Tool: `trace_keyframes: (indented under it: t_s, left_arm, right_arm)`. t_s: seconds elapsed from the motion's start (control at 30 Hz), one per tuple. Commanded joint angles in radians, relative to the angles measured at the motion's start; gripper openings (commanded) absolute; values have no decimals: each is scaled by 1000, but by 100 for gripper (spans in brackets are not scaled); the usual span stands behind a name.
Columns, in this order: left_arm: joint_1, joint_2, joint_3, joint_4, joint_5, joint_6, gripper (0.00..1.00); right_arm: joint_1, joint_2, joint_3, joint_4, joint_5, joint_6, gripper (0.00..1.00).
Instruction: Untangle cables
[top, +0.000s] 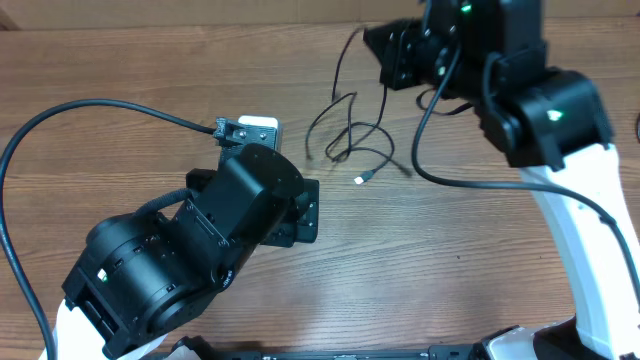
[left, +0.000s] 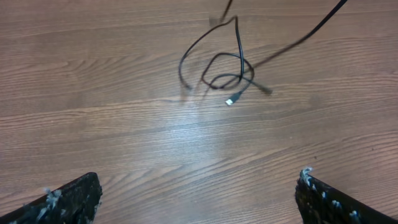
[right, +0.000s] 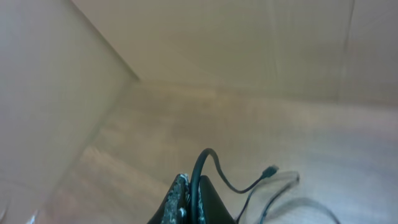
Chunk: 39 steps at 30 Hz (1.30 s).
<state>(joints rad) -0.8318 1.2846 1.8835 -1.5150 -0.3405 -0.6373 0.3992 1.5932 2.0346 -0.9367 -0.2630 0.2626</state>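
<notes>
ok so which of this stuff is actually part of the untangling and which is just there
Part of the job:
cables, loosely tangled
right gripper, shut on one cable
left gripper, open, holding nothing

Just there:
thick black arm lead
wooden table
brown back wall

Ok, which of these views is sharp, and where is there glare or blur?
Overhead view: evenly lit and mostly sharp, but blurred around the right gripper, the thin black cables crisp on the brown wooden table. Left wrist view: a pale glare patch on the wood below the tangle, strands near the top edge smeared. Right wrist view: soft throughout, only the strand at the right tool fairly clear.
</notes>
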Motion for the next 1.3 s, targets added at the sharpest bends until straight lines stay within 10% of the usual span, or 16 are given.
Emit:
trace_keyframes:
  t_s: [0.0, 0.8, 1.07, 1.27]
  left_arm:
    - [-6, -15, -5, 2, -2, -6, 100]
    - [30, -11, -5, 51, -6, 10, 100]
    - [108, 110, -14, 199, -24, 200, 100]
    - [158, 237, -14, 415, 321, 365, 100]
  right_arm:
    - [-2, -9, 106, 4, 39, -7, 4]
    - [-109, -10, 281, 187, 397, -1, 4]
    - [-166, -39, 285, 161, 283, -2, 4]
    - [-166, -84, 285, 163, 320, 43, 4]
